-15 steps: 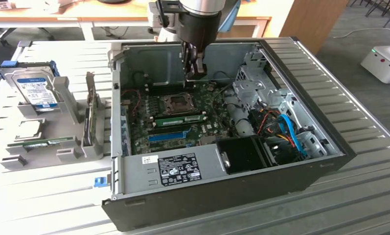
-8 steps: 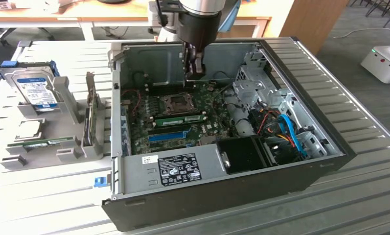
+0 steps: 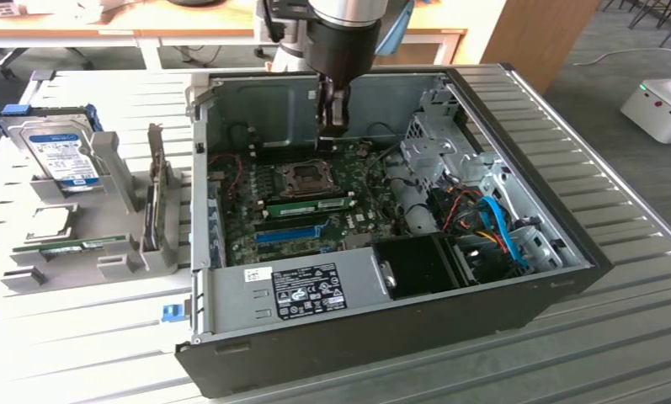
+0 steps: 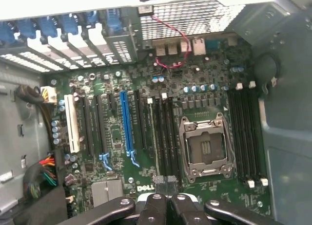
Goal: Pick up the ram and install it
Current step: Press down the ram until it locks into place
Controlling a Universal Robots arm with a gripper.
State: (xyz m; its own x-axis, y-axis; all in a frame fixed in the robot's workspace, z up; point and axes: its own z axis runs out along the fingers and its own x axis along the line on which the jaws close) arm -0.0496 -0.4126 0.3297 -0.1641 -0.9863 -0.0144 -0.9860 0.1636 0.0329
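Gripper (image 3: 332,126): closed, empty, lowered inside the computer case (image 3: 560,278) above the motherboard (image 4: 195,88). Ram (image 3: 315,203): seated in its slot beside the CPU socket (image 4: 204,148).

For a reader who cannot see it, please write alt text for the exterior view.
A robot arm's shut end effector reaches down into an open computer case, above the green motherboard with one ram seated. On the exterior view's left, a hard drive stands in a grey holder.
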